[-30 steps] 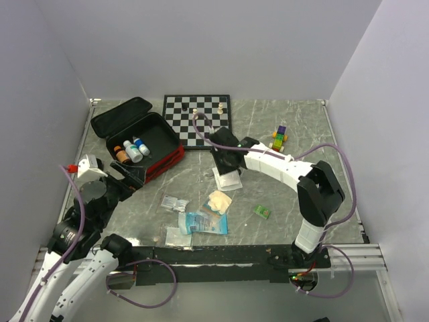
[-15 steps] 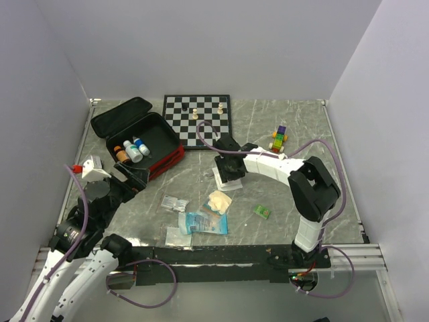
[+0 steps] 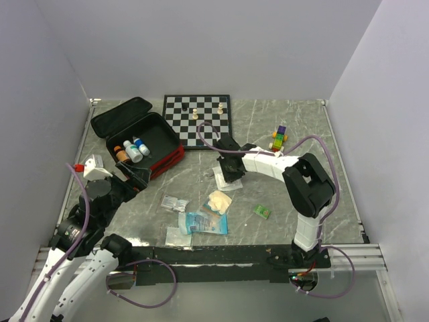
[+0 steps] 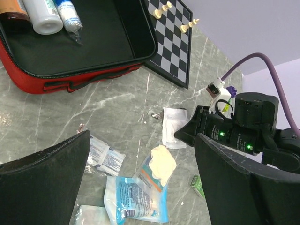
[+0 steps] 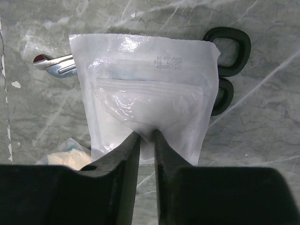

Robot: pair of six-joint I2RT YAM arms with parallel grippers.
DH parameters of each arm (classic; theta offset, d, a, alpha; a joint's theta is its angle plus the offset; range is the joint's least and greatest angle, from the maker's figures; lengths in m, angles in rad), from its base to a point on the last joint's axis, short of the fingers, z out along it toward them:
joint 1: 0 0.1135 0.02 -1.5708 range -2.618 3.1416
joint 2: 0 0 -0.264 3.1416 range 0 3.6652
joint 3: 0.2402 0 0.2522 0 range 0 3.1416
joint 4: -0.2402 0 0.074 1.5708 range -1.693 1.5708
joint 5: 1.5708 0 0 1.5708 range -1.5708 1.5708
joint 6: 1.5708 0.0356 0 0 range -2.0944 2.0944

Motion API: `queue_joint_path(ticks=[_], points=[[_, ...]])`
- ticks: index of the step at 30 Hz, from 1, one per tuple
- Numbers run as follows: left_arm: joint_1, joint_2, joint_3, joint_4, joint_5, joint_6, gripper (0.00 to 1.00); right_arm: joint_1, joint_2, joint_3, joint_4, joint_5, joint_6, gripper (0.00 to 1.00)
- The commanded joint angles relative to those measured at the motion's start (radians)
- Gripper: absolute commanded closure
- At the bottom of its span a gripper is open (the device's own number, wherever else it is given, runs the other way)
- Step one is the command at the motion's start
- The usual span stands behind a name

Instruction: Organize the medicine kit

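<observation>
Only the right wrist view gives away the black-handled metal scissors [image 5: 61, 68] tucked under the white sealed flat pouch [image 5: 145, 89]. From overhead they're hidden by the arm, and just a sliver of blade is caught in the left wrist view.

The right gripper [image 5: 146, 136] is closed down to a narrow gap, with the pouch's near edge pinched between its fingers. The left gripper [image 4: 140, 136] is spread wide with nothing held, hung over the table just in front of the kit.

The soft red zippered medicine kit [image 3: 167, 161] is laid open at the back left of the grey marble-look table [image 3: 301, 194], right up against the black-and-white chessboard [image 3: 201, 124].

Counted up:
- three bottles [image 3: 132, 151] are lined up in the kit's black lining (one amber, one white, one blue-capped)
- two pale chess pieces [image 4: 161, 9] are stood on the board
- four loose packets [image 3: 204, 223] are scattered near the front
- one small green box [image 3: 262, 212]
- one stack of coloured toy blocks [image 3: 279, 138]

A stamped line of code is seen on the pouch, too faint to read. The blue print on one packet can't be made out either.
</observation>
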Motion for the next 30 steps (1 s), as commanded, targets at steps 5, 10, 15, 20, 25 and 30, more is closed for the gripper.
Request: queue_joint_path(ticks=[5, 10, 15, 20, 25, 30], points=[[-0.002, 0.008, -0.006, 0.042, 0.024, -0.003, 0.04, -0.01, -0.025, -0.059, -0.01, 0.009, 0.005, 1.0], [-0.001, -0.003, -0.004, 0.032, 0.017, -0.006, 0.04, -0.01, -0.096, -0.058, -0.031, 0.021, 0.014, 1.0], [-0.002, -0.012, 0.022, 0.012, -0.013, 0.003, 0.04, 0.016, -0.232, 0.009, -0.068, 0.023, -0.035, 1.0], [-0.002, -0.018, 0.062, -0.017, -0.046, 0.014, 0.04, 0.072, -0.263, 0.164, -0.062, 0.0, -0.17, 1.0], [-0.002, -0.035, 0.094, -0.047, -0.085, 0.009, 0.04, 0.135, -0.179, 0.356, -0.007, -0.052, -0.306, 1.0], [-0.001, -0.081, 0.125, -0.058, -0.125, 0.016, 0.04, 0.216, -0.032, 0.568, 0.09, -0.037, -0.486, 1.0]])
